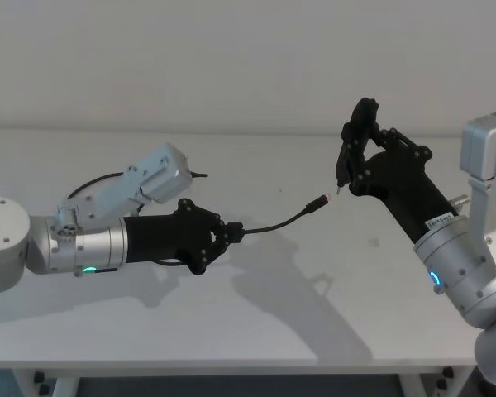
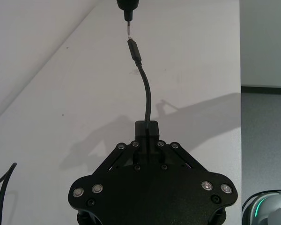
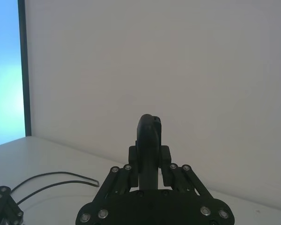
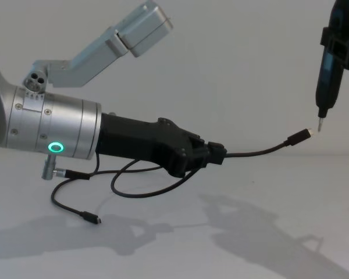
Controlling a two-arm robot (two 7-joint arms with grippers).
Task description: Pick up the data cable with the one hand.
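Note:
My left gripper (image 1: 231,230), black and angular on a silver wrist with a green ring, is shut on the data cable (image 1: 281,222). The thin black cable arcs rightward in the air to its plug (image 1: 317,203). The left wrist view shows the left gripper (image 2: 146,127) pinching the cable (image 2: 146,93). From the chest, the left gripper (image 4: 215,154) holds it above the table while slack loops down to the other plug (image 4: 92,218). My right gripper (image 1: 353,161) is shut on a slim black tool (image 4: 328,81), whose metal tip hangs just beside the raised plug (image 4: 296,138).
The white table (image 1: 256,322) has its front edge near me and a plain wall behind. Cable slack (image 3: 61,180) lies on the table under and behind the left arm. A silver box-shaped link (image 1: 153,178) of the left arm rises above the wrist.

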